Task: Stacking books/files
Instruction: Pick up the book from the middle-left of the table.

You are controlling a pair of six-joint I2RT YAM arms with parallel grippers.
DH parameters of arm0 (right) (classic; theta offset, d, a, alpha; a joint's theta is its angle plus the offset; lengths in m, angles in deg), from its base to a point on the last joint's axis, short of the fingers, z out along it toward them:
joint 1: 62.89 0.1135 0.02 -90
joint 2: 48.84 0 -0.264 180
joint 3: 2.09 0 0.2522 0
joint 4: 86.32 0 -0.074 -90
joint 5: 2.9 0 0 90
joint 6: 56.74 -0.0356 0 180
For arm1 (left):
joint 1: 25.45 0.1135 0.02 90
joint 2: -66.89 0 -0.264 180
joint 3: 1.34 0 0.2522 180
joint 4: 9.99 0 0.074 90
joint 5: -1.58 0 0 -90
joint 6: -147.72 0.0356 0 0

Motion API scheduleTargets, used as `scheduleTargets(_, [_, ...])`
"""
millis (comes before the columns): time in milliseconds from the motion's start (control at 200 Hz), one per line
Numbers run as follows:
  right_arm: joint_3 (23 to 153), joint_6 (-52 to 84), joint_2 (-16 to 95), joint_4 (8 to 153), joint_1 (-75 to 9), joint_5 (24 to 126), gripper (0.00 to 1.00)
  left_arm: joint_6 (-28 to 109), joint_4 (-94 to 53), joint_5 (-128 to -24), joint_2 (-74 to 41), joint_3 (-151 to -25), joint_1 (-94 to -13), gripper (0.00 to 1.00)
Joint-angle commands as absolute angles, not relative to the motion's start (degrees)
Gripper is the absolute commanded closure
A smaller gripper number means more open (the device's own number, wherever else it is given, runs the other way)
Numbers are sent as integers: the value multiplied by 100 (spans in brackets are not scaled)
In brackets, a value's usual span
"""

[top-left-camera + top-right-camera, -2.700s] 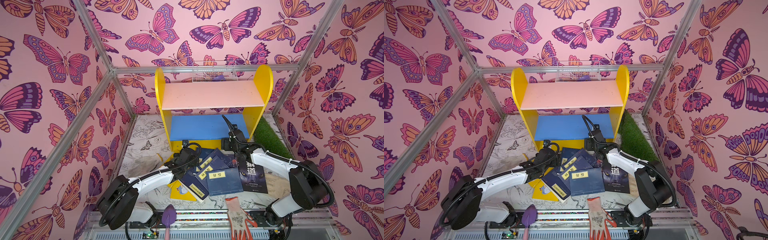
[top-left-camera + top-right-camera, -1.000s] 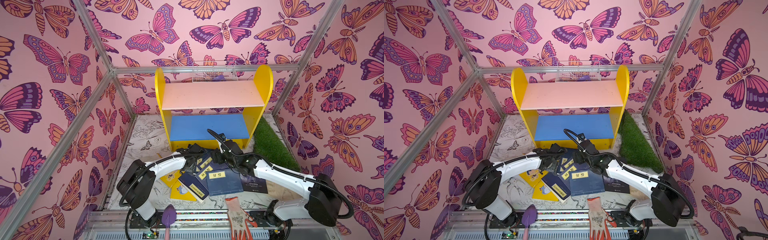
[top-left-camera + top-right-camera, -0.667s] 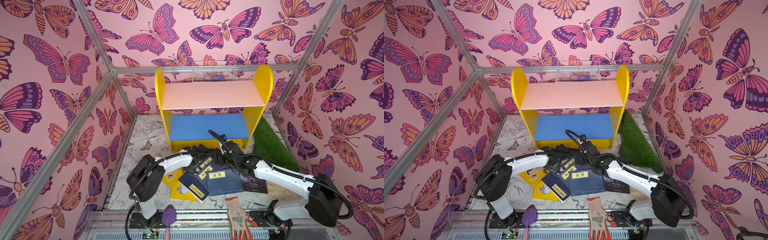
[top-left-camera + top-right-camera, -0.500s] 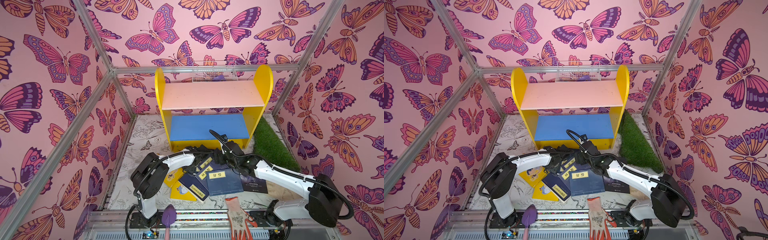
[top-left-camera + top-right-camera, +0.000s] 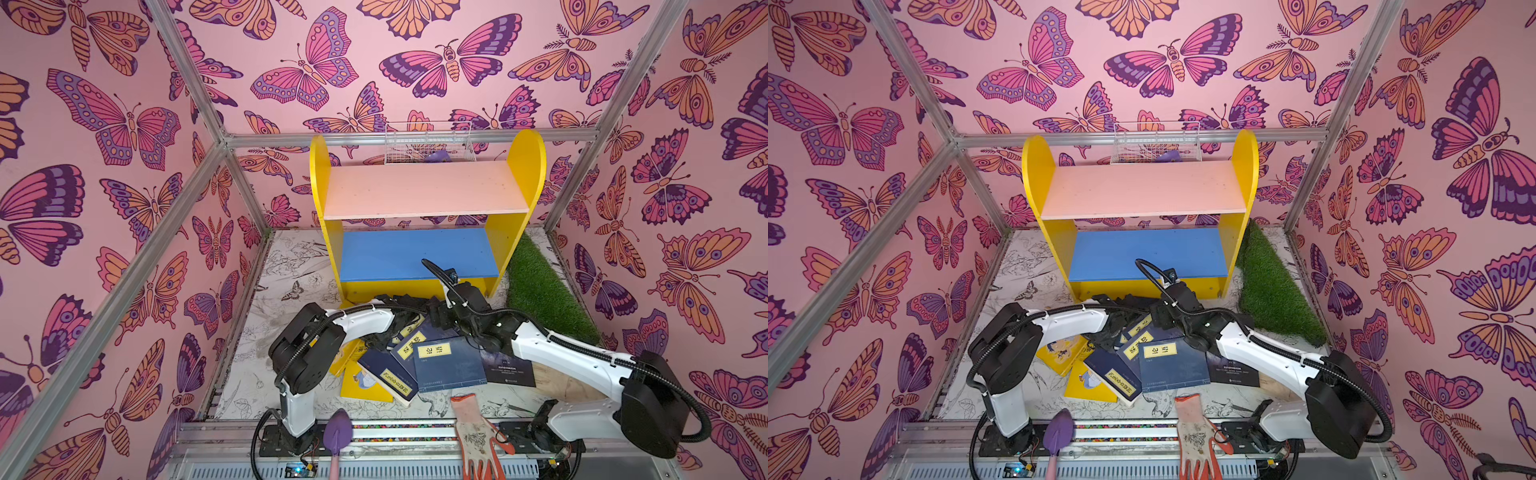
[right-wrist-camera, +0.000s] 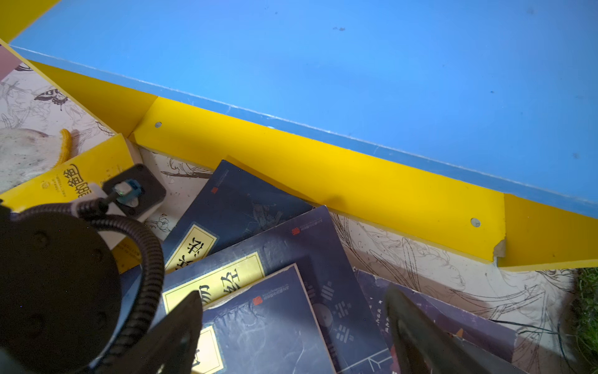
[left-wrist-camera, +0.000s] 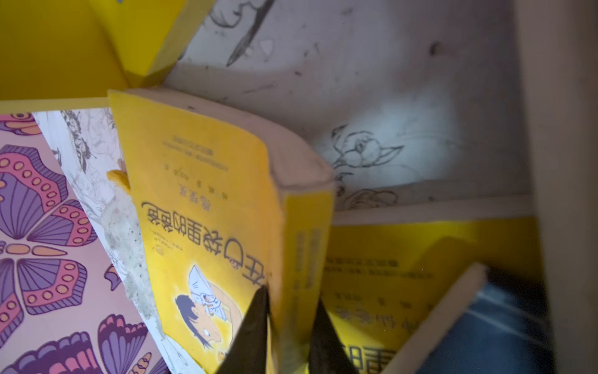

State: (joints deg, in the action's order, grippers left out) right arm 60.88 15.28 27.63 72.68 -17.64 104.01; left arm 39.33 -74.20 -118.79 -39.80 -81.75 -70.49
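A loose pile of books (image 5: 440, 361) (image 5: 1163, 361) lies fanned on the floor in front of the shelf: several navy ones with yellow labels, a dark one (image 5: 505, 368) at the right and yellow cartoon ones (image 5: 1064, 350) at the left. My left gripper (image 7: 291, 307) is shut on the spine of a yellow cartoon book (image 7: 200, 200), which stands tilted on edge over another yellow book (image 7: 388, 275). My right gripper (image 6: 293, 298) hangs open just above the navy books (image 6: 268, 327), holding nothing. In both top views the two grippers meet at the far edge of the pile.
The yellow shelf unit, with its blue lower board (image 5: 415, 253) and pink top board (image 5: 424, 189), stands right behind the pile. Green turf (image 5: 544, 291) lies to the right. A white-and-orange glove (image 5: 478, 436) and a purple trowel (image 5: 337, 432) lie at the front rail. A beige glove (image 6: 22, 152) lies left of the books.
My left gripper has shut on the yellow book's spine, and the left arm has folded in closer to the pile. The right arm has also moved.
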Motion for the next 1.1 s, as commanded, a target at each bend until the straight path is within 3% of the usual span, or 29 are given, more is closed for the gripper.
scheduleTargets(0, [6010, 1537, 2622, 7295, -1797, 10424, 11, 3762, -7666, -11124, -4132, -7902, -6990, 90])
scheduleTargets(90, [6016, 1638, 2588, 7247, -1791, 10316, 11, 3628, -7670, -10952, -3914, -7942, -6976, 100])
scheduleTargets(551, [6356, 1846, 2419, 7172, -1810, 9288, 12, 3243, -6734, -10725, -889, -7257, -6836, 100])
scheduleTargets(757, [6984, 1792, 2542, 6996, -1875, 8147, 12, 3653, -5700, -10409, 522, -6540, -6867, 100])
scheduleTargets(927, [7512, 1845, 2724, 6751, -1869, 7311, 12, 3914, -5192, -10123, 1221, -6198, -6980, 100])
scheduleTargets(1093, [7592, 1782, 2692, 6872, -1906, 7232, 12, 4168, -5203, -9964, 1636, -6342, -7124, 100])
